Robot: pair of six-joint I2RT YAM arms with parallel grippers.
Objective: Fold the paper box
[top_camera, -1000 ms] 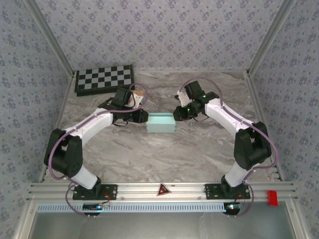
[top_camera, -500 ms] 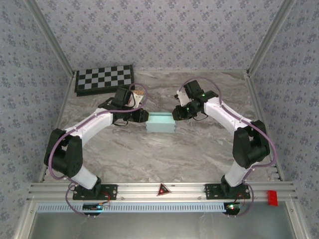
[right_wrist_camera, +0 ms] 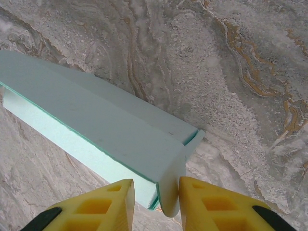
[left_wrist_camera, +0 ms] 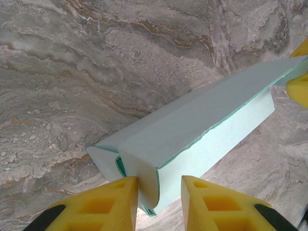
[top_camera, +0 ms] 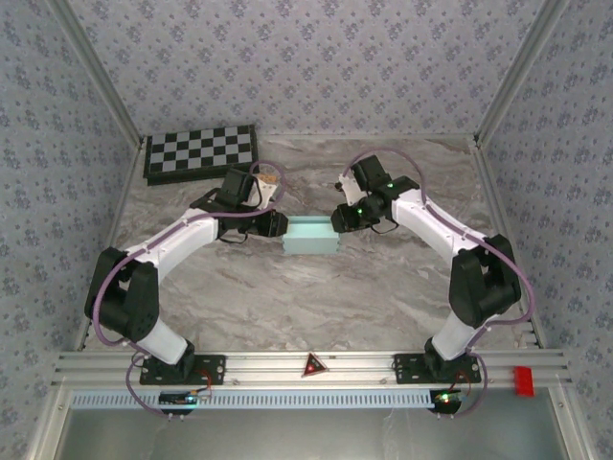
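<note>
The paper box, pale cyan and folded into a long closed shape, lies on the marble table between both arms. My left gripper is at its left end and my right gripper at its right end. In the left wrist view the box runs away from me. Its rounded end flap hangs between my open left gripper, touching the left finger. In the right wrist view the box has its end flap between my open right gripper, resting against the right finger.
A black-and-white checkerboard lies at the back left. A small red block sits on the front rail at the right. Papered walls and metal posts close in the table on three sides.
Both grippers have opened slightly wider at the box's ends. The box has hardly shifted.
</note>
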